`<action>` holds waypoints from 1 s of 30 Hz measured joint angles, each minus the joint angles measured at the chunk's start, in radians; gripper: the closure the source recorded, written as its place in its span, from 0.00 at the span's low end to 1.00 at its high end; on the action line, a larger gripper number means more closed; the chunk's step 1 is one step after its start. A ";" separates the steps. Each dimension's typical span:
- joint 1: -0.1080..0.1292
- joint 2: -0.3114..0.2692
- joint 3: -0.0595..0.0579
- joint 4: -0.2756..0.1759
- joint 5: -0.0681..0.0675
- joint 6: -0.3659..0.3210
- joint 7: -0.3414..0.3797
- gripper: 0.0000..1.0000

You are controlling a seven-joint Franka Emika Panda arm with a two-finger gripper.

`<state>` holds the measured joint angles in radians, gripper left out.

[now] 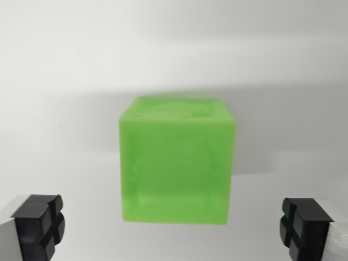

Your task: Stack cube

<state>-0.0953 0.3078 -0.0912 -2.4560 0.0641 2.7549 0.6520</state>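
Green cube (176, 160), slightly blurred, sits between the wide-spread claw (174, 228) pads (39, 224), both cut off below.

Green cube (176, 163) on white surface (65, 109), pincer (174, 228) spread wide, pads (39, 223) clear of it

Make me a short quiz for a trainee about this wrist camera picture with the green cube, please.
1. True or false: the gripper is closed on the green cube.
2. Where do the black finger pads show in the wrist view?
A. at the bottom corners, one on each side of the cube
B. both on top of the cube
C. both at the wrist view's left of the cube
3. Fill in: the cube rests on a plain ____ surface.

Key
1. False: the fingers stand wide apart and touch nothing.
2. A
3. white
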 joint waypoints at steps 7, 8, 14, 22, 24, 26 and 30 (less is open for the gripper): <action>-0.011 0.071 0.014 0.013 0.013 0.057 -0.011 0.00; -0.013 0.081 0.016 0.016 0.015 0.065 -0.012 0.00; -0.023 0.131 0.028 0.028 0.020 0.103 -0.016 0.00; -0.033 0.168 0.037 0.039 0.021 0.130 -0.017 0.00; -0.035 0.173 0.039 0.040 0.021 0.133 -0.017 0.00; -0.036 0.174 0.040 0.042 0.021 0.134 -0.017 1.00; -0.036 0.174 0.040 0.042 0.021 0.135 -0.017 1.00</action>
<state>-0.1309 0.4822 -0.0508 -2.4136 0.0850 2.8894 0.6346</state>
